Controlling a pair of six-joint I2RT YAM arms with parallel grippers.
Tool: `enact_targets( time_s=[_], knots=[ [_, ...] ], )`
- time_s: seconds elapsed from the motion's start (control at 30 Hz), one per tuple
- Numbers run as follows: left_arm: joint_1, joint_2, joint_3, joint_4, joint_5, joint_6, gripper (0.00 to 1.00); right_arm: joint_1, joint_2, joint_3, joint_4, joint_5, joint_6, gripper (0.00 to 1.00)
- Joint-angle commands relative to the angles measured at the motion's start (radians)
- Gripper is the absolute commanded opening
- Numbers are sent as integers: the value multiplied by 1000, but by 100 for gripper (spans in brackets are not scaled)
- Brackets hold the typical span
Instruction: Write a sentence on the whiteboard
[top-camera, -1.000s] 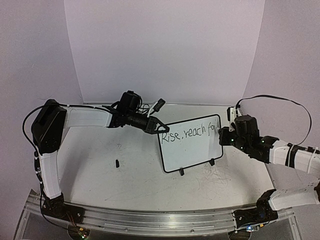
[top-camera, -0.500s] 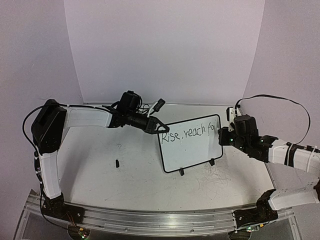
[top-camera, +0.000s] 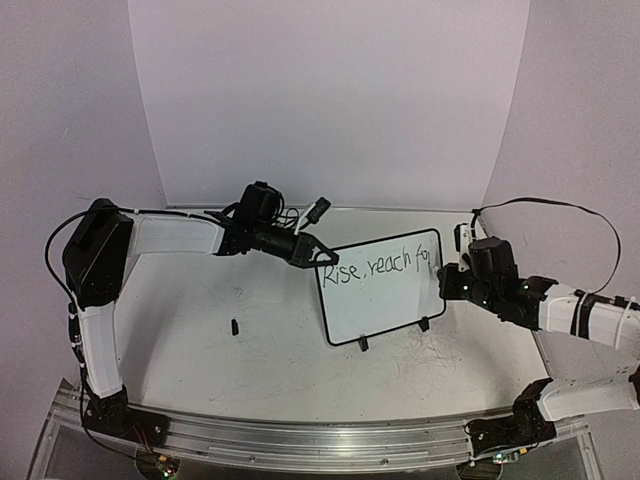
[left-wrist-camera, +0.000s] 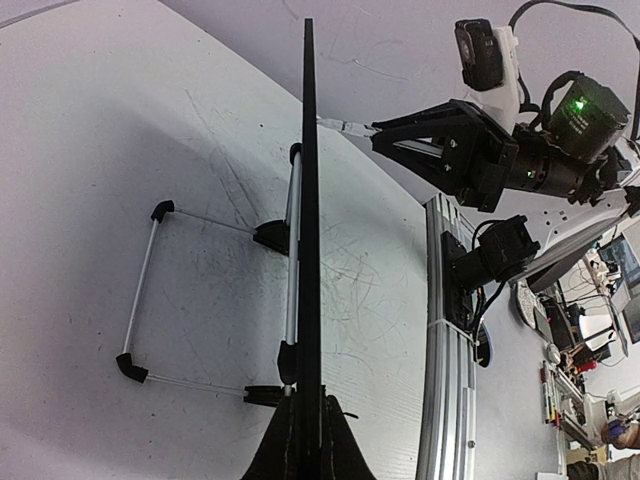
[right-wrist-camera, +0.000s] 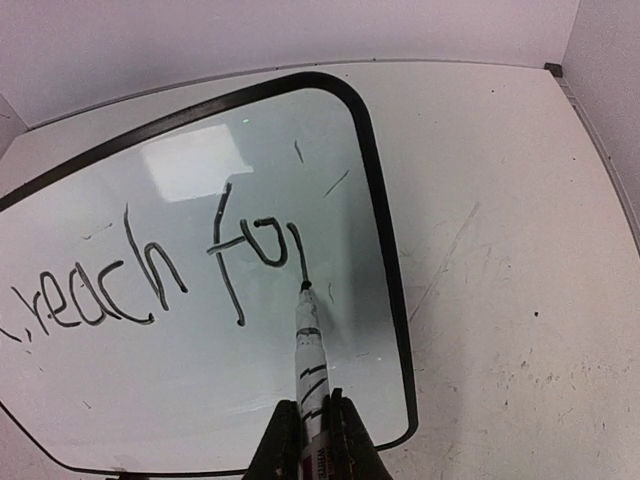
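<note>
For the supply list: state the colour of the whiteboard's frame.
Black; the frame edges the whiteboard. Shows best in the right wrist view.

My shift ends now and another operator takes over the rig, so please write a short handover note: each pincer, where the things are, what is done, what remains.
Left pincer: shut on the upper left edge of the whiteboard, which stands on its feet on the table.
Right pincer: shut on the marker, tip at the board by the last letter.
Done: the sentence reads "Rise, reach fo" and the first stroke of the r along the top line.
Left: the rest of the r and the remaining words. The board below that line is blank.
</note>
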Motion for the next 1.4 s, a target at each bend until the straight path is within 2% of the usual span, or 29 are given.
enact_targets(
  time_s=[0.0,0.37,0.93,1.37],
  knots=[
    [-22,-32,8,-23,39,21,0,-5,-14,14,10,14,4,0],
    [-22,-35,6,-23,37,22,0,-5,31,48,90,58,-14,0],
    [-22,-35,6,-23,37,22,0,-5,39,70,87,101,-4,0],
    [-21,-32,8,-34,19,23,0,-5,-229,49,-68,-40,-40,0]
  ],
)
